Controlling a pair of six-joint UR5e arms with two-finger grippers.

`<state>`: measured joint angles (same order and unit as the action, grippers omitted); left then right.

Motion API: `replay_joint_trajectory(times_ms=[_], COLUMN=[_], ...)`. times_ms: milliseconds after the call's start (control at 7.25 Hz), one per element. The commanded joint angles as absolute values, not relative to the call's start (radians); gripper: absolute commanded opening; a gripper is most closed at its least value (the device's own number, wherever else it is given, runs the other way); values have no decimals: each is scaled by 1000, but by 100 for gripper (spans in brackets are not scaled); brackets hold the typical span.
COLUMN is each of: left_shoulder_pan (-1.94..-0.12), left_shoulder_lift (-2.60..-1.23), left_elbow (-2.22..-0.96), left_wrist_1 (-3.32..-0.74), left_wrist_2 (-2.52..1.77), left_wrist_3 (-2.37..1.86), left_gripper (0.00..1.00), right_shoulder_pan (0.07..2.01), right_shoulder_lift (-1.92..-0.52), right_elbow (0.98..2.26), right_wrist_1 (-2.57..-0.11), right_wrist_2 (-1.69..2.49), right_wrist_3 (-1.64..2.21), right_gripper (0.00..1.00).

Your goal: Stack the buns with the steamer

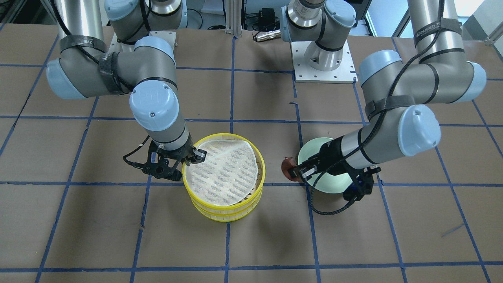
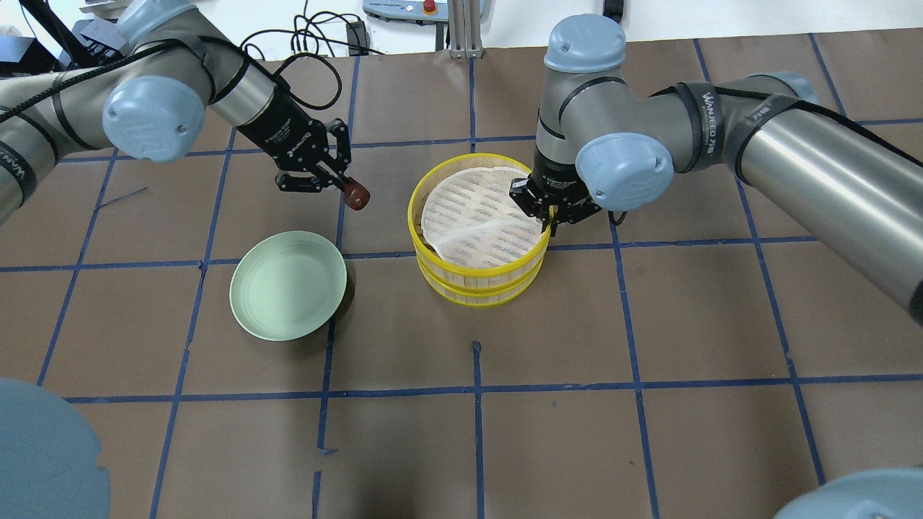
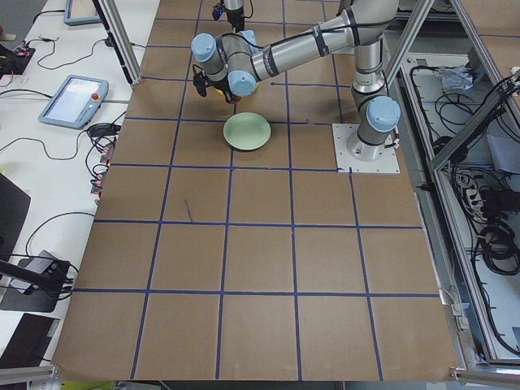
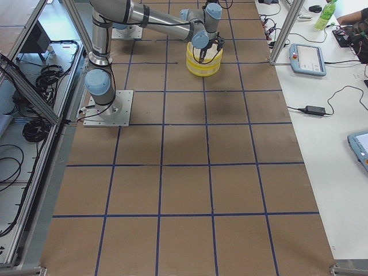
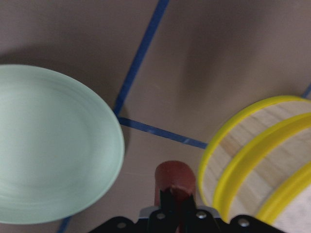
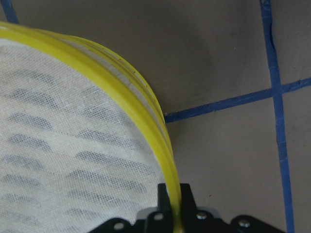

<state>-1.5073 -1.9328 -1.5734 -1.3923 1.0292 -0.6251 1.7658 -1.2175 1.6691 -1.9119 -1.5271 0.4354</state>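
My left gripper (image 2: 347,187) is shut on the reddish-brown oblong bun (image 2: 355,195) and holds it above the table between the green plate (image 2: 287,285) and the yellow steamer (image 2: 477,287). The left wrist view shows the bun (image 5: 175,176) between the fingers, the plate (image 5: 48,145) to its left and the steamer (image 5: 252,160) to its right. My right gripper (image 2: 552,216) is shut on the steamer's top rim (image 6: 160,145). The steamer is two stacked yellow tiers with a white mesh cloth (image 2: 479,216) over the top. The white bun is hidden.
The green plate has nothing on it and is partly behind my left arm in the front view (image 1: 334,184). Brown table surface with blue tape grid lines (image 2: 476,389) all around. Arm bases and cables stand at the robot's side.
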Motion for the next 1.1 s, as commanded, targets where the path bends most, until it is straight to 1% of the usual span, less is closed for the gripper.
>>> replay_joint_trajectory(times_ms=[0, 138, 276, 414, 552, 828, 966], left_shoulder_pan=[-1632, -1643, -1643, -1643, -1643, -1643, -1643], left_shoulder_lift=[-1957, -1982, -1985, -1985, -1971, -1912, -1911], left_elbow=[-1586, -1586, -1586, -1586, -1583, -1562, -1577], left_wrist_1=[-1244, -1214, -1212, -1209, -1209, -1222, -1221], left_wrist_2=[867, 867, 864, 865, 867, 879, 879], left_wrist_3=[-981, -998, -1003, -997, -983, -959, -957], left_gripper=[24, 67, 100, 100, 100, 100, 100], right_shoulder_pan=[1766, 1766, 1764, 1740, 1702, 1573, 1557], right_shoulder_lift=[-1223, -1223, -1224, -1230, -1267, -1379, -1432], right_elbow=[1675, 1677, 1671, 1643, 1605, 1530, 1491], right_wrist_1=[-1911, -1911, -1913, -1907, -1881, -1708, -1593], right_wrist_2=[-1529, -1531, -1531, -1520, -1522, -1517, -1517], right_wrist_3=[434, 431, 422, 385, 294, 107, 88], right_gripper=[27, 76, 100, 100, 100, 100, 100])
